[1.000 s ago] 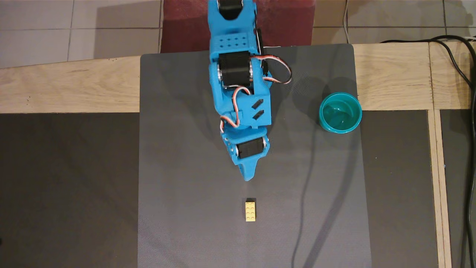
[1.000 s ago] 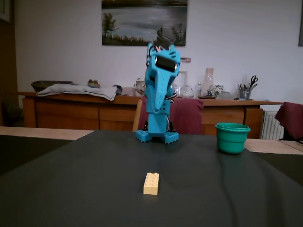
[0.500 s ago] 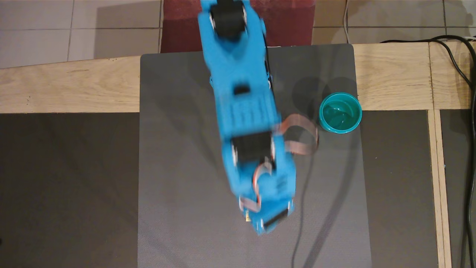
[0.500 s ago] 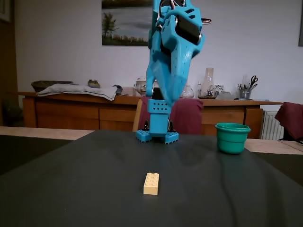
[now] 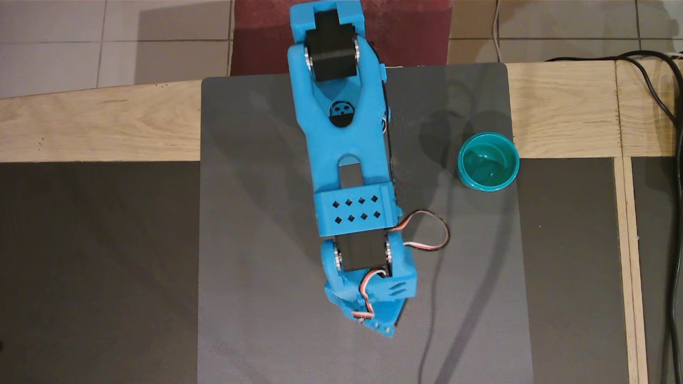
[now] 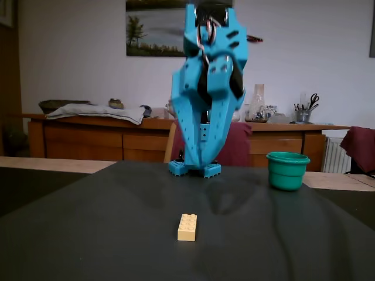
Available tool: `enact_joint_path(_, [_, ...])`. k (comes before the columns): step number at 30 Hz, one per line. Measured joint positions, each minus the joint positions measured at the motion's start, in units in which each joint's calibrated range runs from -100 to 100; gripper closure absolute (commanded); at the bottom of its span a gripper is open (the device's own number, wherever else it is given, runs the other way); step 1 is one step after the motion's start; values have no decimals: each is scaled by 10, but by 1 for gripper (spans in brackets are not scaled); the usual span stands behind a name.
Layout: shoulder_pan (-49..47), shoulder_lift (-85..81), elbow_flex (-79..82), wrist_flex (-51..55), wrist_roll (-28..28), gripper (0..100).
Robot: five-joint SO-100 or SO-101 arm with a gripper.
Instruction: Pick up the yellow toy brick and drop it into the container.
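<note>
A: Where is the small yellow plastic toy brick (image 6: 187,227) with studs on top?

B: In the fixed view it lies flat on the dark grey mat of the tabletop (image 6: 88,234), studs up, in front of the blue printed arm, on the side of the camera. Nothing touches it. In the overhead view I cannot find it; I think the arm covers it.

A: And the jaws (image 6: 202,161)?

B: They point down at a slant and hang clearly above the mat. They hold nothing. In the fixed view the two tips seem to come together in one point, so they look closed or nearly closed, but from this angle I cannot tell it for sure.

A: How does the brick lie from them?

B: A little below and forward of the tip, almost on the same line left to right. Its long axis runs roughly away from the camera, toward the arm's base. So I judge the jaws must open, come forward and down, and close across the short sides.

A: The round teal-green plastic cup (image 5: 488,161)?

B: It stands upright and empty, well apart, to the right in both views.
</note>
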Motion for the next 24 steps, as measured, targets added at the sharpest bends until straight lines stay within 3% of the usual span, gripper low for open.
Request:
enact_joint_path(8, [-1,0,59,-38,76,99])
enact_joint_path(14, [-1,0,121,-118,96,99])
enact_joint_path(20, [7,0,124,-131,119,99])
enact_joint_path(24, [15,0,129,-131,131,85])
